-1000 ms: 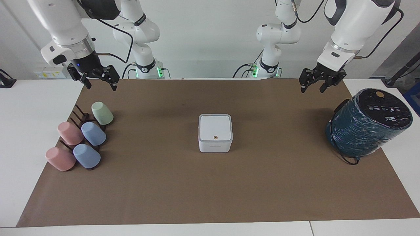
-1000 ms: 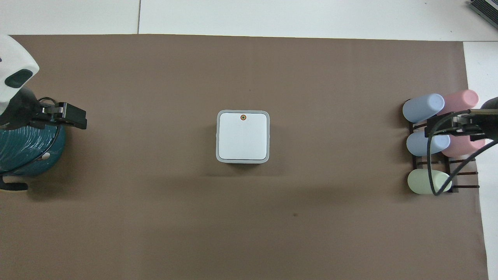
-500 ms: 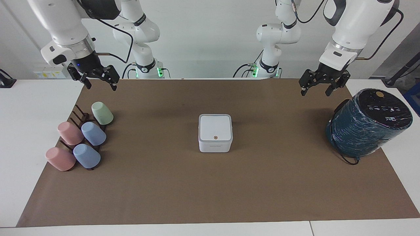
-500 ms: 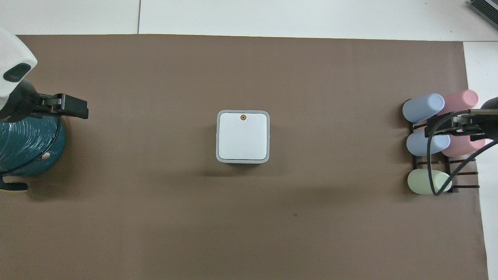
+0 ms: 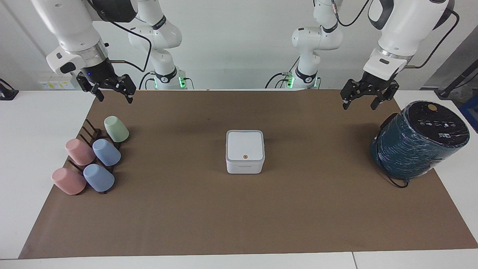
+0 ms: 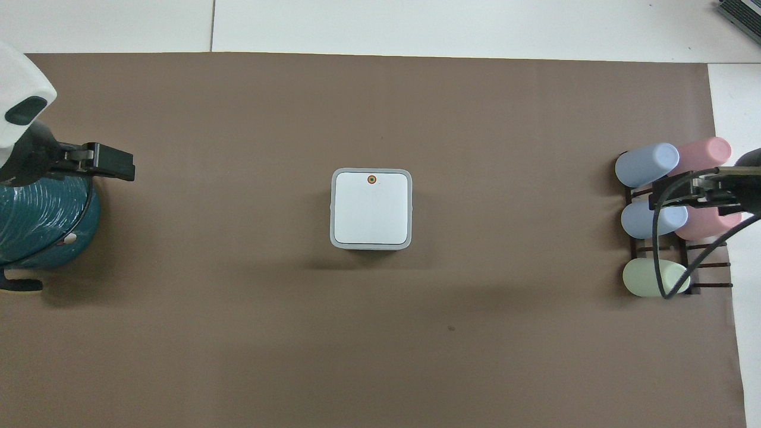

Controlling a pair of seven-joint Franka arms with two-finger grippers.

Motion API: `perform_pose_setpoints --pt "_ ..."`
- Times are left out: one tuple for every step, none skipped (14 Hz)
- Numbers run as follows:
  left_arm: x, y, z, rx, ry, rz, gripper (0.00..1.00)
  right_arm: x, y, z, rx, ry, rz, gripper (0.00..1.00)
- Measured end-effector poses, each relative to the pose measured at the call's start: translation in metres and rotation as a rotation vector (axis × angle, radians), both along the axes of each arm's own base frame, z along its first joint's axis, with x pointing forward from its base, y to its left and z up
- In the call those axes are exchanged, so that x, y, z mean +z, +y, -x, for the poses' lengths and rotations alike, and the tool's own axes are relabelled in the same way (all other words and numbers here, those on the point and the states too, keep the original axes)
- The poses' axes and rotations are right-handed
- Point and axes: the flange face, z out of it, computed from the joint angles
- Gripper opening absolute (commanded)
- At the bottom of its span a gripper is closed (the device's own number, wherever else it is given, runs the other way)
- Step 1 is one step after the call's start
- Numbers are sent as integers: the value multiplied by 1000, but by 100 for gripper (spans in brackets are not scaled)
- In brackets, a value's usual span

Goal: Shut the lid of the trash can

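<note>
One trash can sitting mid-mat with its lid lying flat and closed, one teal appliance toward the left arm's end from the can, five cups on one rack toward the right arm's end, left gripper and right gripper both hanging spread open and holding nothing, well apart from the can.

we had both arms up off the table, wrists angled down. our left gripper hung in the air with its fingers spread apart, holding nothing. our right gripper was the same deal, raised, fingers splayed wide and empty.
</note>
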Motion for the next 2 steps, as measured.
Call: perform_pose_setpoints --pt "0 1 0 -10 -1 -8 100 0 0 0 0 0 0 100" --pt "0 1 0 -18 -2 -14 100 0 0 0 0 0 0 100"
